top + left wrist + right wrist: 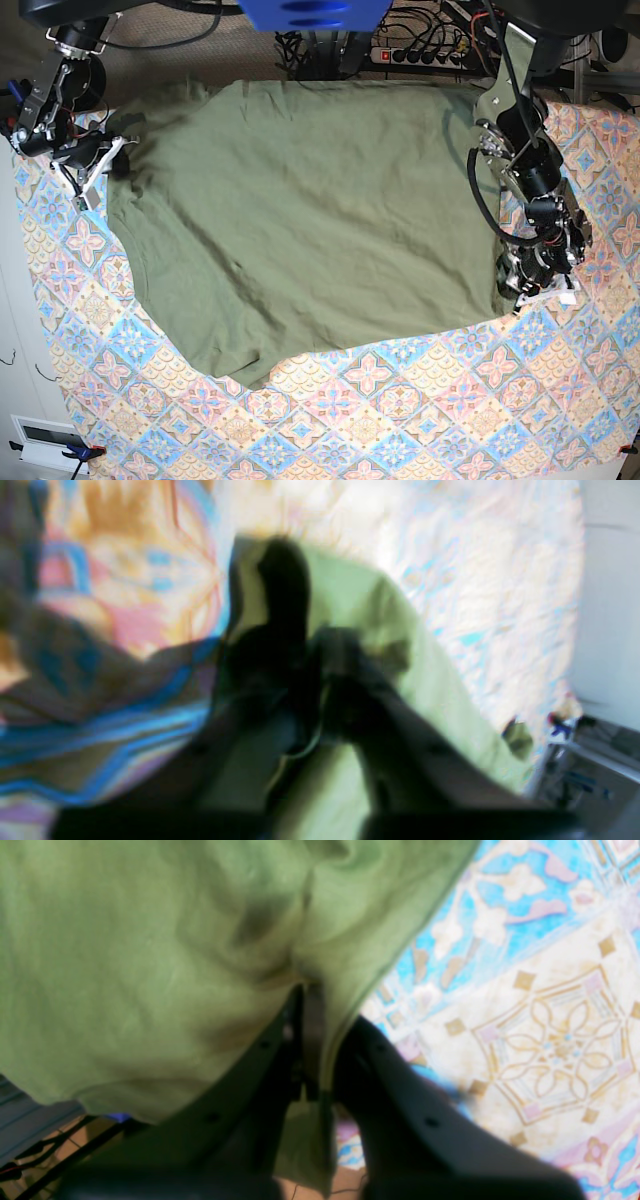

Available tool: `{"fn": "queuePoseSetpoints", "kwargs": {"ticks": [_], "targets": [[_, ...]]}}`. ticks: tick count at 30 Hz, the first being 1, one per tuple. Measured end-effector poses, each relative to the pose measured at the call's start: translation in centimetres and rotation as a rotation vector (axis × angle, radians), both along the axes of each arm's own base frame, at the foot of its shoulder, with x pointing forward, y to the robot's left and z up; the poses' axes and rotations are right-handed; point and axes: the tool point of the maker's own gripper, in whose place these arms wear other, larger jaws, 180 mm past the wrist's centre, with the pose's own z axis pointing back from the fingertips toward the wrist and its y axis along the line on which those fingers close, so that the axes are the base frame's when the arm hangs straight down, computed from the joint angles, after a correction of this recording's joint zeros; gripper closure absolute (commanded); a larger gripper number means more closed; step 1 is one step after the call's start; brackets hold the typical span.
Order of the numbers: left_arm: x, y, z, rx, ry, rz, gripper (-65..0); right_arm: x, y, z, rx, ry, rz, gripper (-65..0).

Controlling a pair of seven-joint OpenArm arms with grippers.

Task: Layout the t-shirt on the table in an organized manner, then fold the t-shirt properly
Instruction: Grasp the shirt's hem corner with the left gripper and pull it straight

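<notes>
Cloth filled the middle of the counter [400, 420]: the t-shirt [300, 220] lay spread nearly flat, its long axis running across the base view between the two arms. Each pincer sat at an opposite end of that axis, so any stretch or fold would have to work along that line. The left pincer [538, 290], at the base view's right edge of the garment, was closing on the fabric, though its wrist view was badly blurred. The right pincer [320, 1040], at the far corner on that view's left, was clamped tight on a fold of the green cloth. Beyond the counter's left edge in the base view cables and a power strip [420, 52] lay clear of both arms.
</notes>
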Motion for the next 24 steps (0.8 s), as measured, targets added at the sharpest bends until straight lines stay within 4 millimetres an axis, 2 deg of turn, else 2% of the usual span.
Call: {"fn": "queuePoseSetpoints", "kwargs": {"ticks": [2,5,11,14,18,21,22,24], "targets": [[0.4,-0.6,0.3,-0.012,0.001,-0.014,-0.4,0.1,0.0,0.0,0.001,-0.002,0.000,-0.7],[1.6,-0.1,1.7,-0.005,-0.023,-0.014,0.0,0.1,0.0,0.0,0.000,-0.002,0.000,-0.7],[5.8,4.0,8.9,0.079,-0.146,0.014,0.0,0.1,0.0,0.0,0.000,-0.002,0.000,-0.7],[7.5,4.2,11.5,0.173,-0.160,-0.045,0.0,0.1,0.0,0.0,0.001,-0.002,0.000,-0.7],[8.9,2.3,12.5,0.240,-0.156,-0.134,0.0,0.1,0.0,0.0,0.001,-0.003,0.000,-0.7],[9.0,2.2,12.7,0.248,-0.161,-0.137,0.0,0.1,0.0,0.0,0.000,-0.001,0.000,-0.7],[9.1,2.4,12.7,0.256,-0.168,-0.126,-1.2,0.1,0.0,0.1,0.000,-0.003,0.000,-0.7],[8.6,3.1,12.0,0.269,-0.161,-0.108,-9.2,0.1,0.0,0.0,0.002,-0.003,0.000,-0.7]]}}
